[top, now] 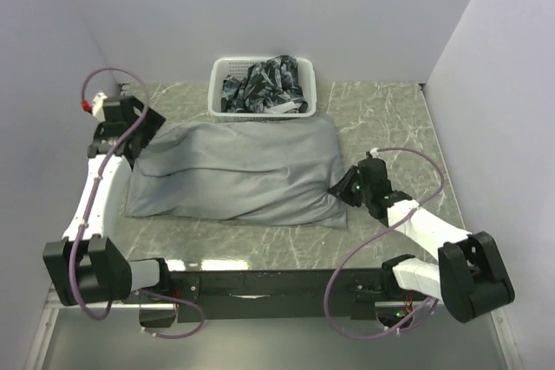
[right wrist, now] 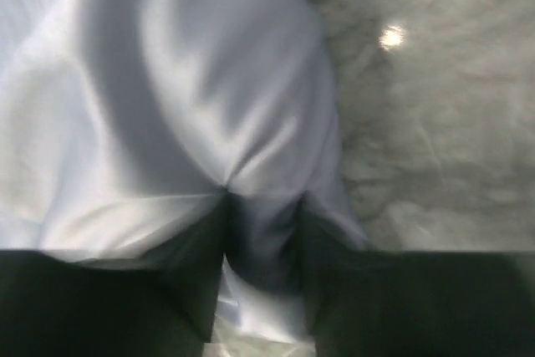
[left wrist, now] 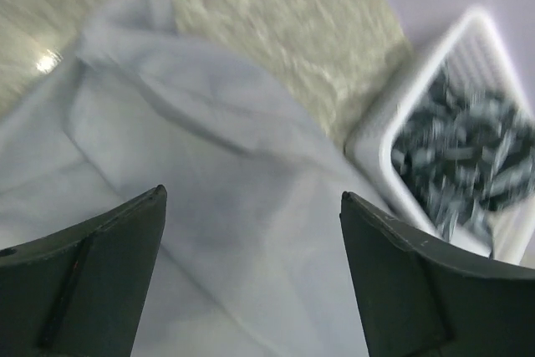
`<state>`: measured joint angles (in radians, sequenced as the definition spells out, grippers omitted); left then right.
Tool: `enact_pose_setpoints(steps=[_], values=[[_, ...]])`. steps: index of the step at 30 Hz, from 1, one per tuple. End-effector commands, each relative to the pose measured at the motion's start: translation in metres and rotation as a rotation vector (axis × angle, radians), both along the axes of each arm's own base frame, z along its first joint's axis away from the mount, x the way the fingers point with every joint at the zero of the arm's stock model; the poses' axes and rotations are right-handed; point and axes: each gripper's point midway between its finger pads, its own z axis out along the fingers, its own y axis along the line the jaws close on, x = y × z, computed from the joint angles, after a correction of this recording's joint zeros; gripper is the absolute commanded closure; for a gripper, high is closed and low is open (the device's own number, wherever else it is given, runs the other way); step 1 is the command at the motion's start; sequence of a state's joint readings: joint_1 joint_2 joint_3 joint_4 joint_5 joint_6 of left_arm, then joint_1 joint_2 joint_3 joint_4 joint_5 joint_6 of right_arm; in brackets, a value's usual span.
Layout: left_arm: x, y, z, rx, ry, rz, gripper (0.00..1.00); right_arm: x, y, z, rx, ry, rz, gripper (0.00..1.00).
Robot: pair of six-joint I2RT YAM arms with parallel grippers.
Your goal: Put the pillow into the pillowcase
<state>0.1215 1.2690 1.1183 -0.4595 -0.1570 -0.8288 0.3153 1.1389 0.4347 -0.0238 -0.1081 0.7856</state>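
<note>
The right gripper [right wrist: 261, 232], lower centre of its view, is clenched on a fold of the wrinkled grey fabric pillowcase [top: 234, 171], which lies bulging mid-frame overhead. The pillow is unseen and judged inside. The left gripper [left wrist: 252, 194] is splayed, empty, upper left. Letting go is called for next.

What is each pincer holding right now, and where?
The left pincer is open, holding nothing. The right pincer seems to pinch the pillowcase at a fold on its right end.

No legible text, label, brand or number on pillowcase [top: 234, 171], basket [top: 218, 93] or table [top: 381, 119]; both wrist views blurred.
</note>
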Motion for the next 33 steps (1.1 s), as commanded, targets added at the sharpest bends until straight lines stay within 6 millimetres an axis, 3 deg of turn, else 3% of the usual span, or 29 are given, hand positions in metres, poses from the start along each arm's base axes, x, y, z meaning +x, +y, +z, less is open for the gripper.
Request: enact_pose_setpoints(steps=[1, 2, 3, 4, 5, 7, 8, 10, 12, 13, 14, 15, 19, 22, 25, 27, 29, 31, 32, 33], values=[[-0.014, -0.043, 0.008, 0.039, -0.064, -0.116, 0.12, 0.02, 0.009, 0.036, -0.032, -0.05, 0.035, 0.95], [-0.02, -0.058, 0.009, 0.042, -0.075, -0.157, 0.14, 0.027, -0.012, 0.043, -0.14, -0.071, -0.009, 1.0], [-0.026, -0.079, 0.004, 0.04, -0.07, -0.219, 0.15, 0.03, -0.027, 0.062, -0.193, -0.107, -0.051, 1.0], [-0.034, -0.088, -0.009, 0.037, -0.043, -0.242, 0.16, 0.029, -0.041, 0.085, -0.239, -0.111, -0.078, 1.0], [-0.04, -0.098, -0.01, 0.03, -0.046, -0.264, 0.21, 0.032, -0.065, 0.102, -0.295, -0.138, -0.126, 1.0], [-0.055, -0.135, -0.025, 0.01, -0.03, -0.362, 0.23, 0.031, -0.097, 0.146, -0.364, -0.21, -0.213, 1.0], [-0.06, -0.148, -0.03, 0.009, -0.023, -0.395, 0.26, 0.032, -0.113, 0.152, -0.399, -0.202, -0.237, 1.0], [-0.073, -0.178, -0.042, 0.021, 0.009, -0.463, 0.28, 0.032, -0.116, 0.162, -0.414, -0.188, -0.23, 0.96], [-0.086, -0.205, -0.057, 0.052, 0.053, -0.539, 0.31, 0.033, -0.107, 0.156, -0.384, -0.185, -0.193, 0.87], [-0.089, -0.212, -0.061, 0.062, 0.066, -0.55, 0.31, 0.033, -0.095, 0.145, -0.34, -0.188, -0.146, 0.67], [-0.093, -0.217, -0.07, 0.074, 0.094, -0.563, 0.31, 0.032, -0.09, 0.141, -0.329, -0.194, -0.134, 0.56], [-0.101, -0.233, -0.075, 0.078, 0.094, -0.612, 0.32, 0.03, -0.088, 0.135, -0.328, -0.189, -0.126, 0.37], [-0.116, -0.262, -0.09, 0.108, 0.122, -0.714, 0.25, 0.021, -0.093, 0.106, -0.355, -0.125, -0.129, 0.11], [-0.121, -0.263, -0.108, 0.162, 0.183, -0.716, 0.2, 0.014, -0.095, 0.102, -0.351, -0.119, -0.141, 0.04], [-0.116, -0.246, -0.121, 0.234, 0.216, -0.633, 0.24, 0.007, -0.094, 0.098, -0.332, -0.118, -0.144, 0.0], [-0.115, -0.231, -0.129, 0.277, 0.233, -0.578, 0.33, 0.002, -0.092, 0.092, -0.323, -0.101, -0.138, 0.0], [-0.112, -0.222, -0.131, 0.255, 0.232, -0.547, 0.59, -0.003, -0.084, 0.09, -0.278, -0.087, -0.114, 0.0], [-0.113, -0.211, -0.143, 0.212, 0.255, -0.542, 0.78, -0.009, -0.068, 0.082, -0.193, -0.074, -0.075, 0.0], [-0.109, -0.211, -0.138, 0.168, 0.223, -0.542, 0.94, -0.012, -0.058, 0.082, -0.144, -0.082, -0.046, 0.0], [-0.11, -0.198, -0.147, 0.126, 0.248, -0.521, 0.99, -0.022, -0.045, 0.068, -0.087, -0.056, 0.004, 0.0]])
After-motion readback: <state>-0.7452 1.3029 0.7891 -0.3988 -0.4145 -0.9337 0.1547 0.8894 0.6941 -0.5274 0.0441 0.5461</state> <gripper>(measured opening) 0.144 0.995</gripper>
